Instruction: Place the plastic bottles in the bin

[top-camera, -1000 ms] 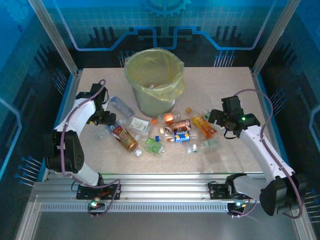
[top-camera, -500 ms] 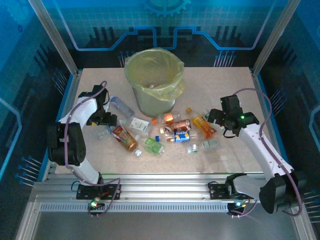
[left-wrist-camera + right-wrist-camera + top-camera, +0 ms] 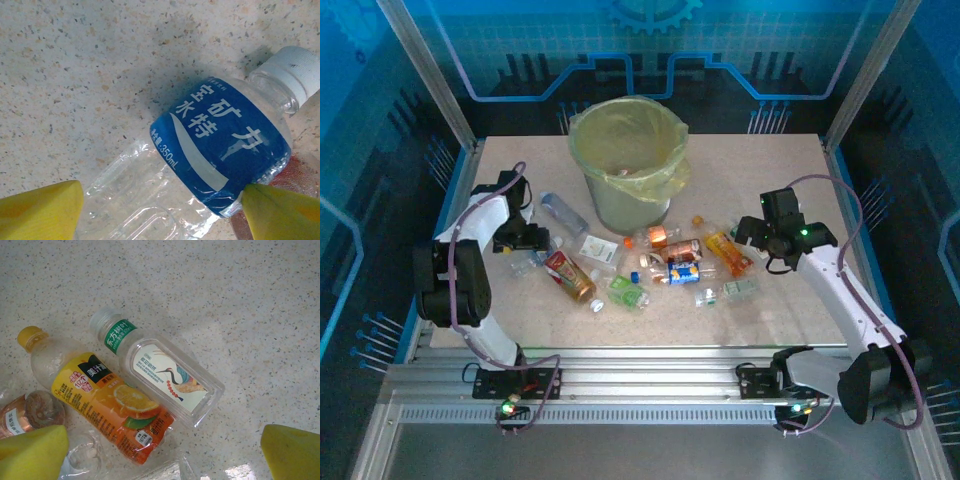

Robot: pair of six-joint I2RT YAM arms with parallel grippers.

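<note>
Near side first: my left gripper (image 3: 160, 212) is low over the table (image 3: 760, 170). Its yellow fingertips (image 3: 40, 210) straddle the blue-label bottle (image 3: 225, 135), which lies on its side with its white cap pointing away. One pad sits right at the label's edge and the other hard by the clear body, but I can't tell whether they are squeezing it or only bracketing it.

On the other side, my right gripper (image 3: 755, 240) hangs with its fingers spread wide, gripping nothing. Below it lie the orange juice bottle (image 3: 107, 400) and the crane-label bottle (image 3: 170, 380), side by side and touching, both flat on the table.

Between the two arms is the main scatter: a brown-label bottle (image 3: 570, 277), a green one (image 3: 628, 292), a red-and-blue one (image 3: 683, 272) and several crushed clear ones — all of them on the tabletop.

Further back, one clear bottle (image 3: 560, 213) rests near the bin's foot. The bin (image 3: 625, 205) stands upright at the far middle with its yellow-green bag folded over the rim. Something pale lies inside, though I can't make out what.

My read is that we're early — nearly the whole pile is left to move.
</note>
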